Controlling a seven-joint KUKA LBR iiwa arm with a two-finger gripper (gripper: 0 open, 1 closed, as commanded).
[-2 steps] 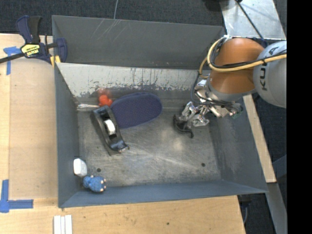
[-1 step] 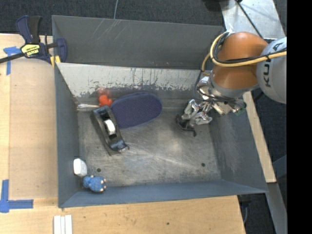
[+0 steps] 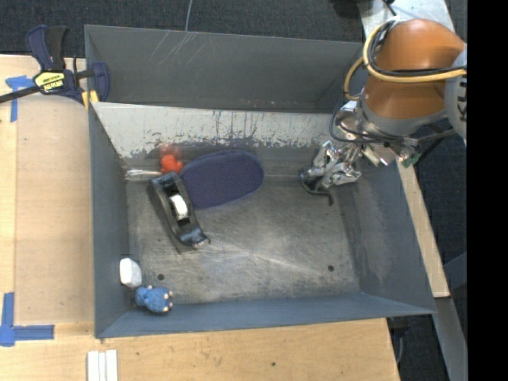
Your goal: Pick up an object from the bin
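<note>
At back right of the grey metal bin (image 3: pixel 238 78), the gripper (image 3: pixel 328 175) hangs above bare floor; spread or closed, I cannot tell. Leftward lies a dark blue oval fabric pad (image 3: pixel 225 178), perhaps a slipper: centre over it before descending.

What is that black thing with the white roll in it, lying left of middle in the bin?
It looks like a tape dispenser: a long black body, plastic by its look, with a white roll set in its middle. It lies on the bin floor, left of centre, slanting from upper left to lower right. Its upper part is right against a dark blue oval pad. A small red thing sits just past its upper end. The claw is well off to its right.
</note>
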